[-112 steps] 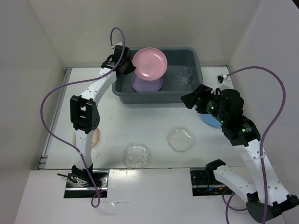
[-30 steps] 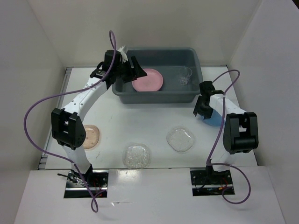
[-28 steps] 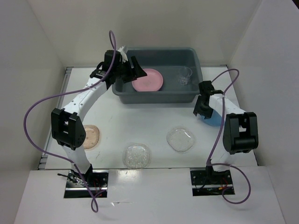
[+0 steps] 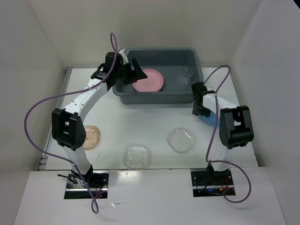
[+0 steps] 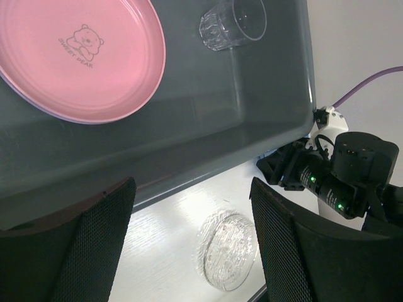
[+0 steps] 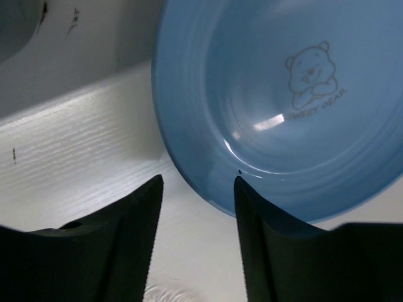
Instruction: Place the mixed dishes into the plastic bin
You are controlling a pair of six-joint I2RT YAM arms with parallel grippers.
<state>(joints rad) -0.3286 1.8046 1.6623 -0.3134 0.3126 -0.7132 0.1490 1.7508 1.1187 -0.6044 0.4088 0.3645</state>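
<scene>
Pincers both open and gripping nothing, one over the bin, one at the blue plate.
The left pincer [image 4: 131, 70] is hovering with its fingers [image 5: 94, 245] spread wide above the left end of the plastic bin [image 4: 159, 99], which is sitting at the far side of the bench [image 4: 140, 122]. Inside the bin a pink plate [image 4: 148, 79] is lying flat (a lilac plate [image 5: 75, 119] is showing only as a thin edge beneath it), and a small clear cup [image 4: 185, 76] is standing upright toward the right end. The right pincer [image 4: 199, 111] is hanging low with its fingers apart at the rim of the blue plate [image 4: 212, 118], which is lying on the bench just right of the bin; that rim is sitting between the fingers, ungripped. Two clear textured dishes [image 4: 137, 156] [image 4: 181, 139] and a peach plate [image 4: 92, 137] are lying nearer the arm bases, well apart from the bin.
</scene>
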